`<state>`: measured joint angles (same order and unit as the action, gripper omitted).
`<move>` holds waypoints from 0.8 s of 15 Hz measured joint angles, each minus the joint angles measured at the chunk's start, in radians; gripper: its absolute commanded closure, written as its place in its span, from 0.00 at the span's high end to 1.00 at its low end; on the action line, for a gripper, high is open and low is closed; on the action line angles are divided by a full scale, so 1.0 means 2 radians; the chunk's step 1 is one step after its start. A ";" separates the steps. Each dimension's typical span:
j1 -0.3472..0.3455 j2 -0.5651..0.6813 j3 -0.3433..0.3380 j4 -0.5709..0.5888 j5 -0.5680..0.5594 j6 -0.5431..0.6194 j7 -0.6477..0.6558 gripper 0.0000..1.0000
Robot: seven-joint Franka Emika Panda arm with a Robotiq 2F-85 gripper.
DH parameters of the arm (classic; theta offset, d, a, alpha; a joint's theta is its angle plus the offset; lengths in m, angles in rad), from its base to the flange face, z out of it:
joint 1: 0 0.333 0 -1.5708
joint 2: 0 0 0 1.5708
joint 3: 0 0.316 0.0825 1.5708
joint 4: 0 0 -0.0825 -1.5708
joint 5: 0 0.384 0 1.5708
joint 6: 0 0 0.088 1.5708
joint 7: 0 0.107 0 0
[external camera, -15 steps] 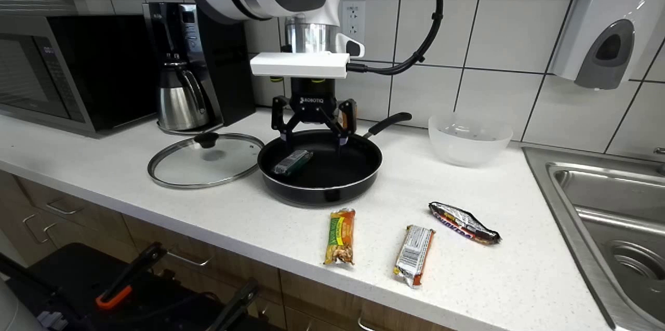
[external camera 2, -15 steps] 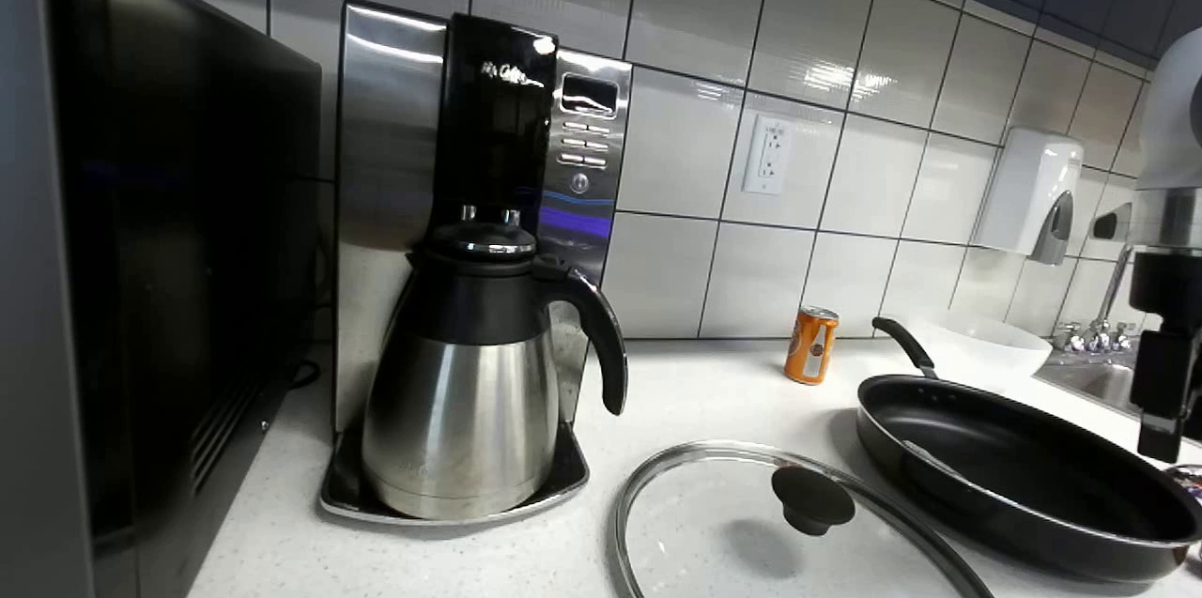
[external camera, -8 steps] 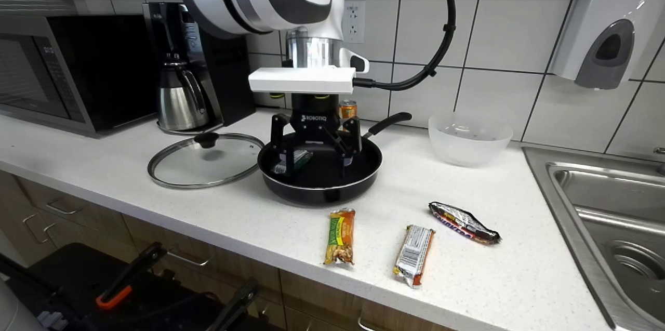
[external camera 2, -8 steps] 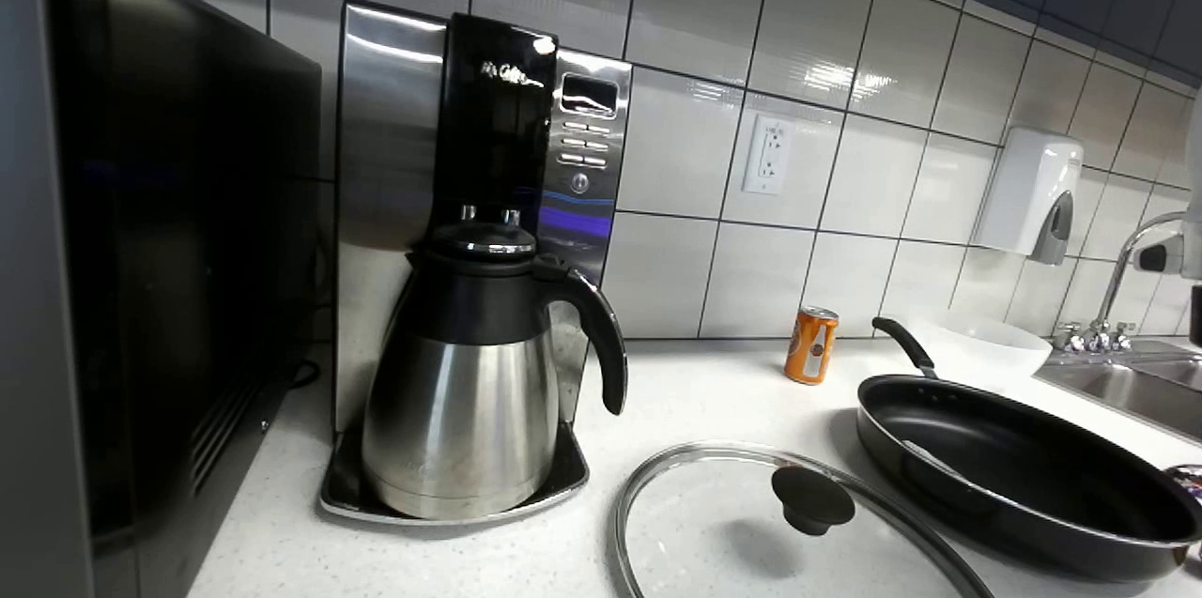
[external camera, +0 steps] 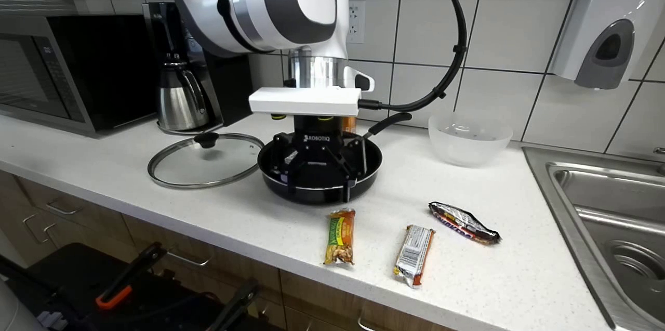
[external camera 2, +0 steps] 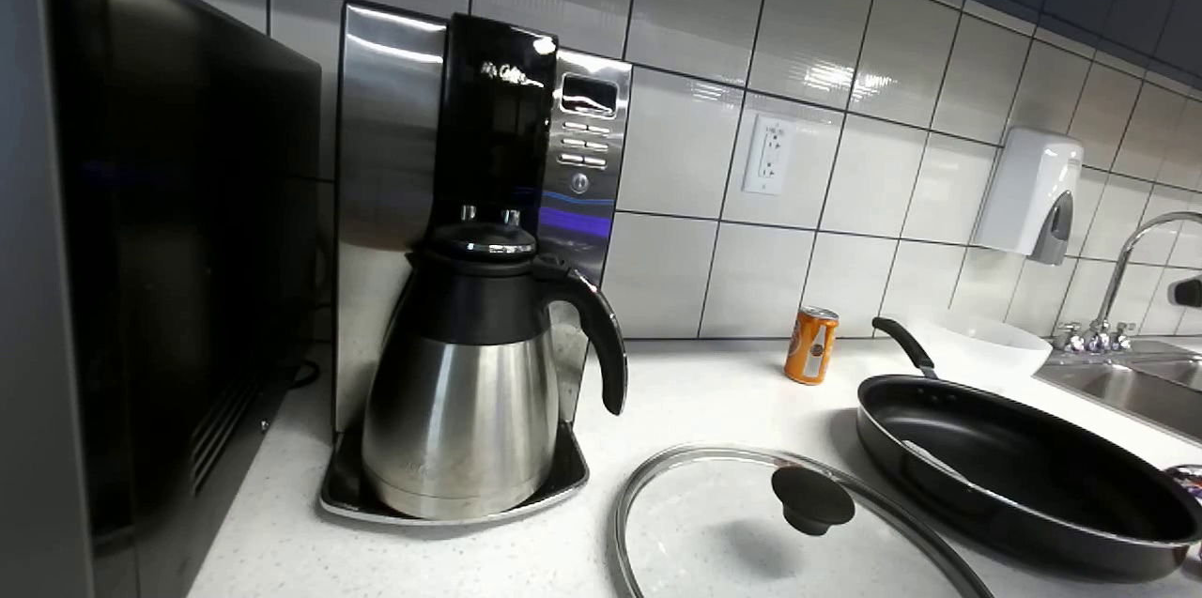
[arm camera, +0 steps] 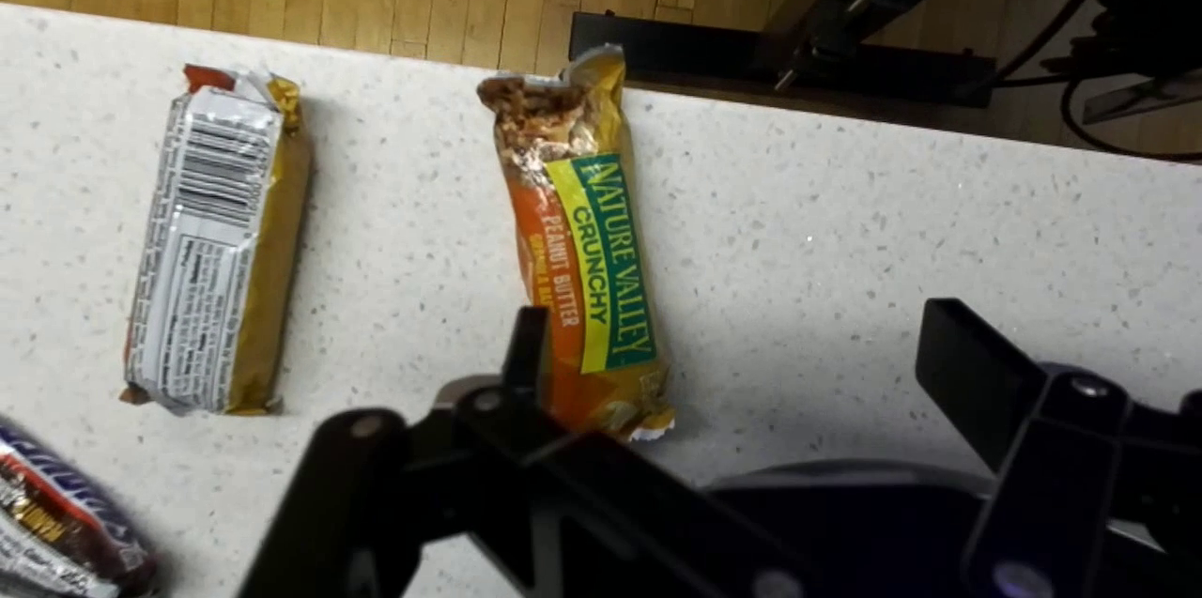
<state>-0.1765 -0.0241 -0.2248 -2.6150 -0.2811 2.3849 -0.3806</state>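
The gripper (arm camera: 748,349) has its two fingers wide apart. In an exterior view it hangs near the middle and hides part of the round black pan (external camera: 320,196). A yellow and orange snack bar (arm camera: 596,260) lies on the white counter (arm camera: 394,222), in the middle of the wrist view, where one finger hides a bit of it. A silver snack bar (arm camera: 202,269) lies at the left there, and a candy bar (arm camera: 56,518) at the lower left. In both exterior views, a glass lid (external camera: 179,167) lies beside the pan.
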 measured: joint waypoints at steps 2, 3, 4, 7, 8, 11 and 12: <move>-0.004 0.010 -0.003 -0.001 -0.006 0.012 0.001 1.00; -0.005 0.016 -0.005 -0.001 -0.009 0.020 0.002 1.00; -0.008 0.023 -0.006 -0.001 -0.012 0.028 0.004 1.00; -0.012 0.047 -0.013 -0.001 -0.021 0.057 0.011 1.00; -0.014 0.055 -0.015 0.000 -0.023 0.066 0.012 1.00; -0.017 0.079 -0.019 0.008 -0.023 0.082 0.012 1.00; -0.018 0.085 -0.020 0.012 -0.023 0.085 0.012 1.00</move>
<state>-0.2132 0.1467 -0.2644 -2.5919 -0.3276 2.5552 -0.3570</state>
